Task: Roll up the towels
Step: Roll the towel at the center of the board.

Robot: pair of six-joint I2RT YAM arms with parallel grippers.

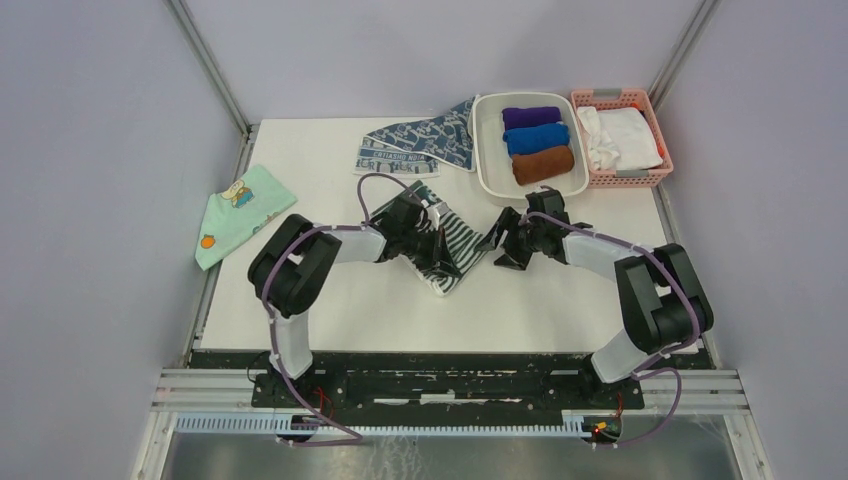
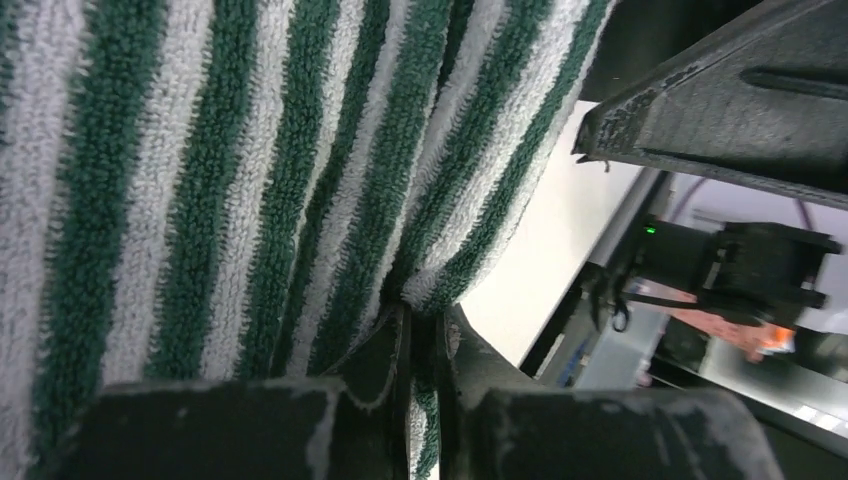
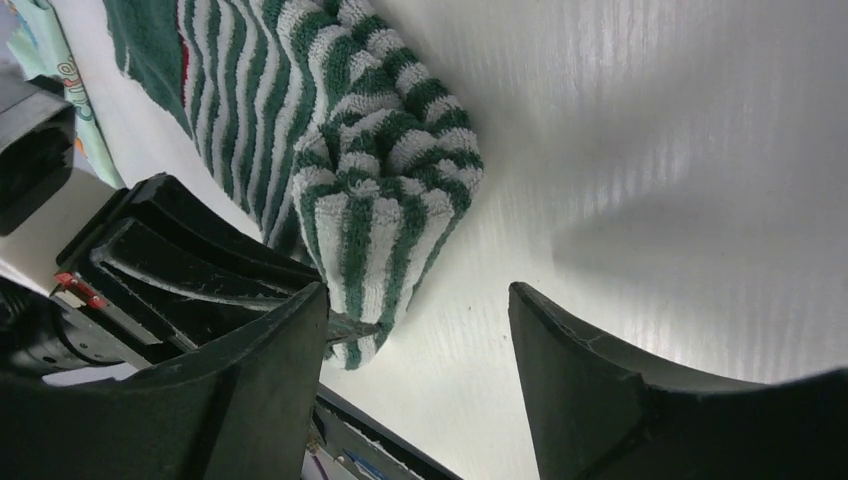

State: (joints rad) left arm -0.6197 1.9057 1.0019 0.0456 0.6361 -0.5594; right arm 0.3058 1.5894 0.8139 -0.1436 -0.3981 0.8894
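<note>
We judge the job well under way. The green-and-white striped towel [image 1: 455, 256] lies on the table in front of the white tray [image 1: 478, 150], toward the arms. It is bunched and doubled over at one end rather than wound into a roll.

The left gripper [image 2: 425, 345] is pressed together on a fold of this towel, pinching the cloth between its fingers. The right gripper [image 3: 415, 300] stands spread just beside the towel's doubled end, holding nothing.

The blue-grey patterned towel [image 1: 425, 140] lies flat and untouched, touching the tray's left side. Inside the tray sit a purple roll [image 1: 530, 117], a blue roll [image 1: 536, 137] and a brown roll [image 1: 543, 164], which show us the finish wanted.

So what is left, as we read it, is rolling the striped towel tight, then all of the patterned one.
</note>
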